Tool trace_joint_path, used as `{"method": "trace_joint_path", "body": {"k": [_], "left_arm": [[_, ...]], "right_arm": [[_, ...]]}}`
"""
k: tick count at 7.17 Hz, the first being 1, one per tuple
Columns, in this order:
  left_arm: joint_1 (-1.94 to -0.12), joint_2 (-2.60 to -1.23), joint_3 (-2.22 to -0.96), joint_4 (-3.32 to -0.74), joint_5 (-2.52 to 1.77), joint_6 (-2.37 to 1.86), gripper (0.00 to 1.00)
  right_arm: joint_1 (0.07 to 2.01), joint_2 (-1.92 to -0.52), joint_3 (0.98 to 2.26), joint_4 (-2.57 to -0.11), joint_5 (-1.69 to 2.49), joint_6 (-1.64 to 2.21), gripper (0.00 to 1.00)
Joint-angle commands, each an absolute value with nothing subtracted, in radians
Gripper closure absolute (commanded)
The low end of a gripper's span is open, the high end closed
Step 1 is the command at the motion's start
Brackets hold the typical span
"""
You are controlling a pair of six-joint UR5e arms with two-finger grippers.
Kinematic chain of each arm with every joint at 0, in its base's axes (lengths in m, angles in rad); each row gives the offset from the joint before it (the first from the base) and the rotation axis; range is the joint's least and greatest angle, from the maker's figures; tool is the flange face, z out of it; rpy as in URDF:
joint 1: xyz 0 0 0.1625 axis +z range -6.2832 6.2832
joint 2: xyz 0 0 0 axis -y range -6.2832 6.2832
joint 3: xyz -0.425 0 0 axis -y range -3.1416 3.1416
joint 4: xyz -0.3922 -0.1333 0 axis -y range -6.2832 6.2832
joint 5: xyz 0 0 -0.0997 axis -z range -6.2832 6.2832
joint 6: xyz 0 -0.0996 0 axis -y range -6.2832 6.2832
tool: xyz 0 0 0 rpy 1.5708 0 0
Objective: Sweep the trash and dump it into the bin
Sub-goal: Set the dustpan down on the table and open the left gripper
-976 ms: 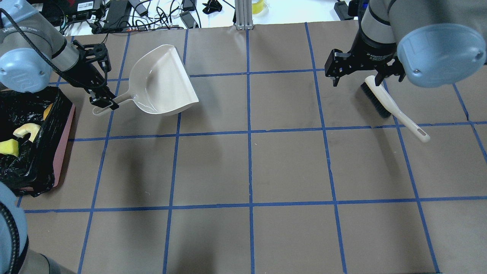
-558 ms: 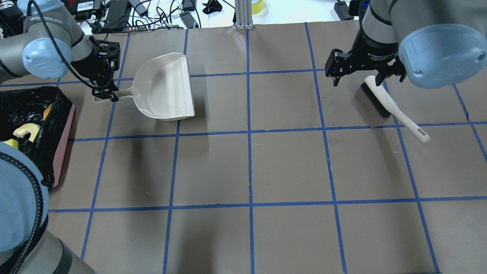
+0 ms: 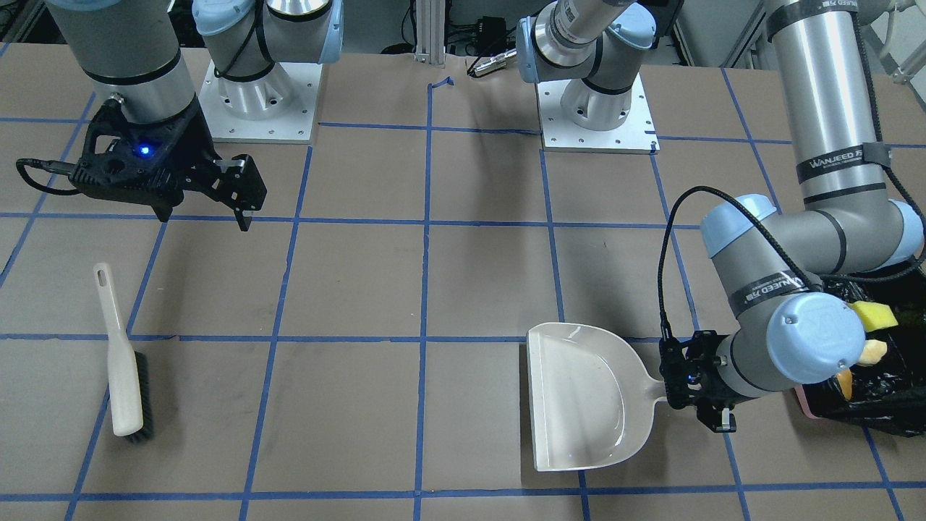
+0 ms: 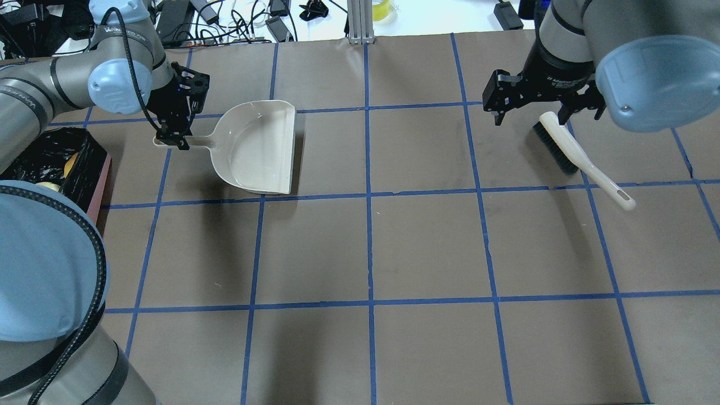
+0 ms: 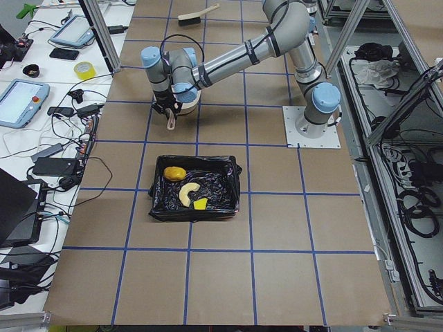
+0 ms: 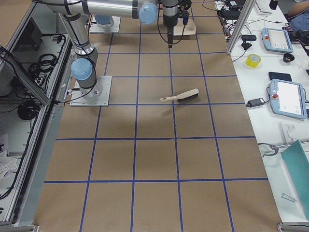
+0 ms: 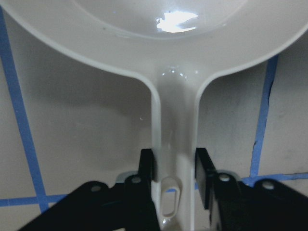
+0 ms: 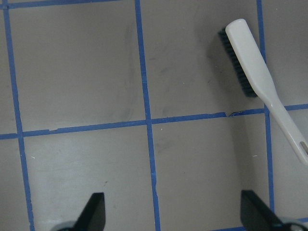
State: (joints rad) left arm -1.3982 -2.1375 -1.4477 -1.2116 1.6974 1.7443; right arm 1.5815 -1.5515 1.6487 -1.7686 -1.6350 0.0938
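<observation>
1. Could skid or tip the pan (image 4: 259, 149) on release, if not flat on the desk (image 4: 394, 247).
2. Could clip the bin (image 5: 158, 207), at the left end with the trash (image 5: 187, 192) inside, when pulling back.
3. Grips the pan's handle in the left pincer (image 7: 174, 166), wrist low, elbow folded.
4. Hovers the right pincer (image 4: 527, 117) wide and empty, just beside the brush (image 4: 568, 149), far right.
</observation>
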Motion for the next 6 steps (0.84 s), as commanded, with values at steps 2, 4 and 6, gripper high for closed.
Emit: {"method": "trace_joint_path", "body": {"k": [2,4,6], "left_arm": [[-1.417,-2.141,-1.451,-1.198,1.694,1.707,0.26],[-1.459,-2.035,-1.434,-1.309,1.709,1.614,0.26],[-1.477,-1.903,-1.410,-1.484,1.694,1.380,0.26]], "right_arm": [[1.582,-1.551,1.649,-1.772,-1.635,0.095,0.00],[1.582,-1.549,1.649,-1.776,-1.635,0.097,0.00],[1.582,-1.546,1.649,-1.773,-1.637,0.089,0.00]]}}
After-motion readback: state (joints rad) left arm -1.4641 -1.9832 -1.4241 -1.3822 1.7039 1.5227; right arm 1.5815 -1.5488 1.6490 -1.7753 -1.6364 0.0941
